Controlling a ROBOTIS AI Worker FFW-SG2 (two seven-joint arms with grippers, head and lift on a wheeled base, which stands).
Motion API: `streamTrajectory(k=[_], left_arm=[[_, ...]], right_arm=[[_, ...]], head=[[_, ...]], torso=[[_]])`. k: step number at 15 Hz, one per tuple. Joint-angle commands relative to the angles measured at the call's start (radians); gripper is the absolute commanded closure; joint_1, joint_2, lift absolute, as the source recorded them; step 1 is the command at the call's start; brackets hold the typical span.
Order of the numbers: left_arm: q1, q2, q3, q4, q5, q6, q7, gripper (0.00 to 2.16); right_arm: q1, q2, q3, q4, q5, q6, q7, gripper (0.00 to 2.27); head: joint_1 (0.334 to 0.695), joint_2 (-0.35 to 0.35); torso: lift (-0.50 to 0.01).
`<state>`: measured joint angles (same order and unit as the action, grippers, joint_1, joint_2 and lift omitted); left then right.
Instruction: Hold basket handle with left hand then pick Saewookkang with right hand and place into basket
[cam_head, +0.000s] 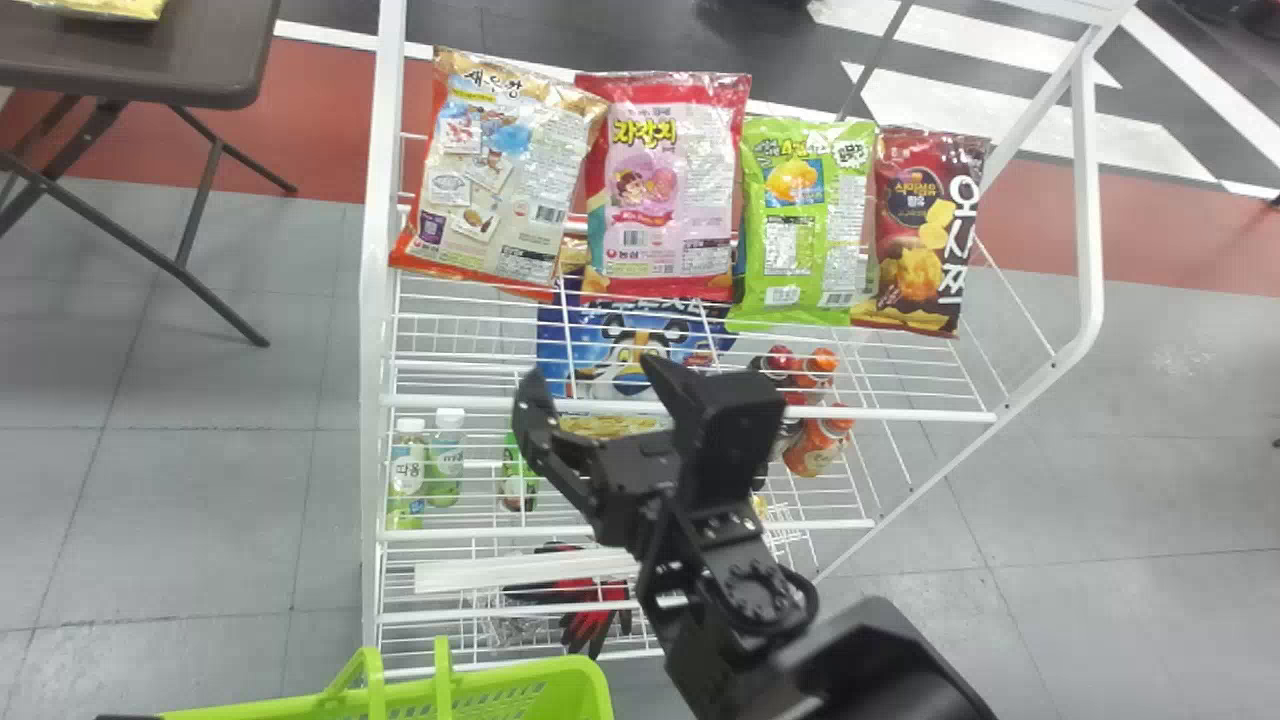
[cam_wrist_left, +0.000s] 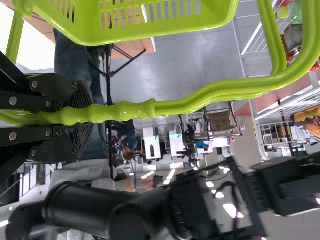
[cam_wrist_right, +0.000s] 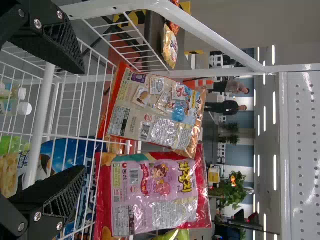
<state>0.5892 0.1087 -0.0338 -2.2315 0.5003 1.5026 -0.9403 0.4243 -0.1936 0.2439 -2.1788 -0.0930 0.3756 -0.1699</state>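
Because the Saewookkang (cam_head: 500, 170) lies at 11 o'clock from my right gripper (cam_head: 590, 372), I judge the next move is a reach

In the head view, the bag is on the white rack (cam_head: 374, 400), its long axis running from just past 6 up to just past 12. At its 3 o'clock the pink bag (cam_head: 668, 180) touches it, so a careless grab could drag both. My right arm is the nearer one; its fingers stand wide, with nothing held. The green basket (cam_head: 592, 690) sits at 7 o'clock from them.

In the left wrist view, my left gripper (cam_wrist_left: 82, 114) is clamped on the basket's handle (cam_wrist_left: 190, 104), the fingers narrow around the bar. I'd keep that arm put.

In the right wrist view, the Saewookkang's bottom edge is towards the spread fingers, its top edge farther off. The bag lies roughly in line with the gap, untouched. How close the fingers come to the rack's rail, I can't tell.
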Motion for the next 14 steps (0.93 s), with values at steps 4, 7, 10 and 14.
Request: streamTrajectory(k=[4, 7, 10, 14], left_arm=[[-0.015, 0.034, -0.031, 0.013, -0.005, 0.0, 0.003, 1.88], [-0.011, 0.034, -0.04, 0.021, -0.014, -0.003, 0.001, 1.88], [-0.009, 0.035, -0.043, 0.042, -0.022, -0.04, -0.003, 1.88], [-0.005, 0.04, -0.035, 0.056, -0.023, -0.064, -0.009, 1.88]], right_arm=[[-0.226, 0.066, 0.023, 0.234, 0.007, -0.045, 0.006, 0.15], [-0.335, 0.086, 0.037, 0.344, 0.003, -0.076, 0.006, 0.15], [-0.46, 0.12, 0.038, 0.516, -0.016, -0.14, 0.015, 0.15], [-0.608, 0.154, 0.057, 0.708, -0.024, -0.192, 0.029, 0.15]], head=[[0.695, -0.286], [0.695, -0.256], [0.695, -0.225], [0.695, -0.188]], torso=[[-0.019], [-0.019], [-0.019], [-0.019]])
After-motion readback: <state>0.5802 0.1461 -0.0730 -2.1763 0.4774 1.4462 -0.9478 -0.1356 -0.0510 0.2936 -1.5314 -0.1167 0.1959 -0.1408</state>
